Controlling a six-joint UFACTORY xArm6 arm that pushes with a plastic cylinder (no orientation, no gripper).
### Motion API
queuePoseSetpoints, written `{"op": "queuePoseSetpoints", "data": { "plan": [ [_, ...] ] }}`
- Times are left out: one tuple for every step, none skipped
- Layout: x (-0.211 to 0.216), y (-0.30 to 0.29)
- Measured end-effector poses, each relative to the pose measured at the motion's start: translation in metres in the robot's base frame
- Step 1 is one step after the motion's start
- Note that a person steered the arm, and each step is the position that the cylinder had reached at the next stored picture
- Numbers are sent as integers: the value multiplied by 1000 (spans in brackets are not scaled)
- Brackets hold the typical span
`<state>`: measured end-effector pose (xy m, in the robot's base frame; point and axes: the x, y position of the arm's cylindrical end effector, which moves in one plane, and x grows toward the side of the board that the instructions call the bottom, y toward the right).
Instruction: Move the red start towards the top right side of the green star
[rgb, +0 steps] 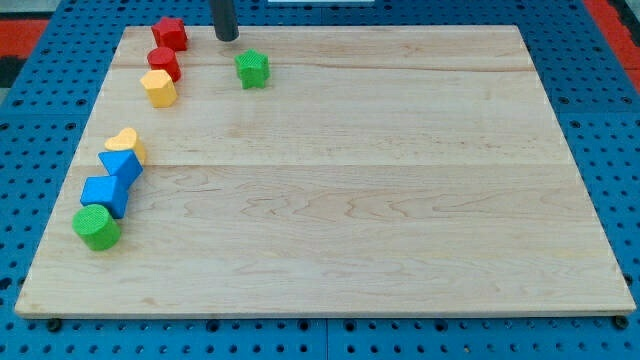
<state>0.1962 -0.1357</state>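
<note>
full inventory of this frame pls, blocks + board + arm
red star: 1, red, top left corner of the board
red round block: 1, red, just below the red star
yellow block: 1, yellow, touching the red round block from below
green star: 1, green, upper left, to the right of the red and yellow blocks, standing apart
yellow heart: 1, yellow, left edge, mid height
blue blocks: 2, blue, stacked in a line below the yellow heart
green round block: 1, green, left edge, lowest of the line
wooden board: 1, light wood, fills the view
pegboard: 1, blue, around the board
my tip: 1, dark rod, top edge, between the red star and the green star, touching neither
</note>
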Motion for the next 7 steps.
{"op": "queuePoseSetpoints", "data": {
  "plan": [
    [-5,-26],
    [-5,-40],
    [-5,-51],
    [-5,-50],
    [-4,-45],
    [-3,-9],
    [8,-6]
  ]
}}
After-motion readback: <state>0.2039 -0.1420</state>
